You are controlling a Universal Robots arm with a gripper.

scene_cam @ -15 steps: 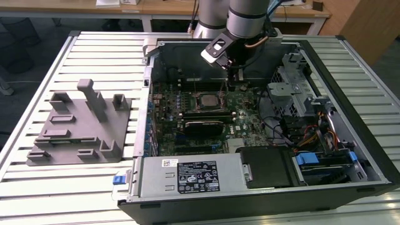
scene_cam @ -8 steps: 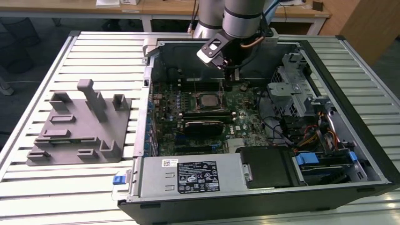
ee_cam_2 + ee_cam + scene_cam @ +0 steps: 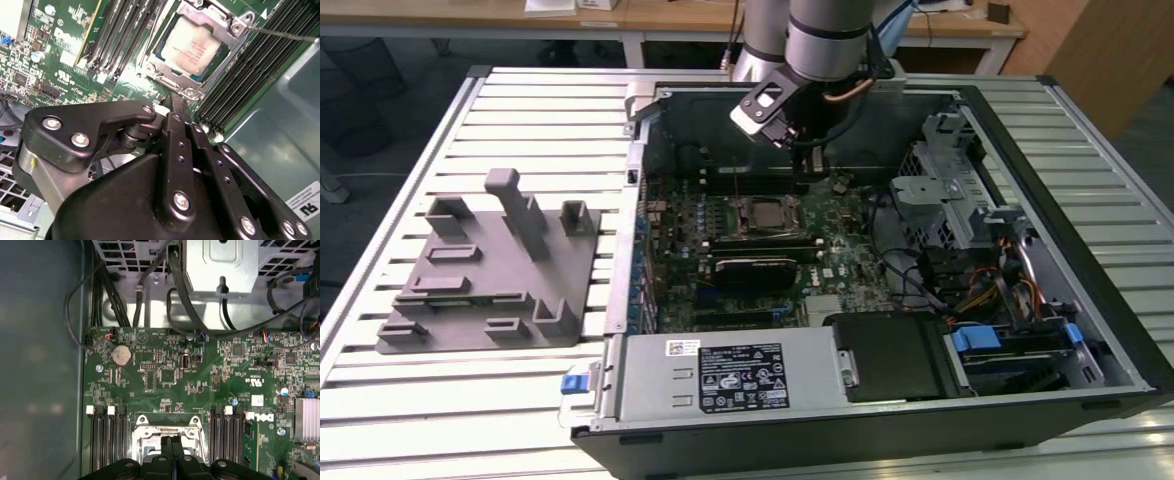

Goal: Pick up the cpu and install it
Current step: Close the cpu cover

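Our black two-fingered gripper (image 3: 176, 101) has its fingers pressed together with nothing between them, and it hangs above the green motherboard (image 3: 165, 385) inside the open black desktop computer case (image 3: 881, 435). We find the small square cpu (image 3: 192, 46), with its silvery-white metal top, lying flat in the silver metal socket frame (image 3: 170, 81) on that board. It sits apart from the fingertips, just past them in the second wrist view. Long black memory slots (image 3: 107, 440) run along both sides of the socket. On the exterior view's left we see a grey plastic fixture block (image 3: 487, 275) resting on the slatted metal table (image 3: 414, 420), beside the case.
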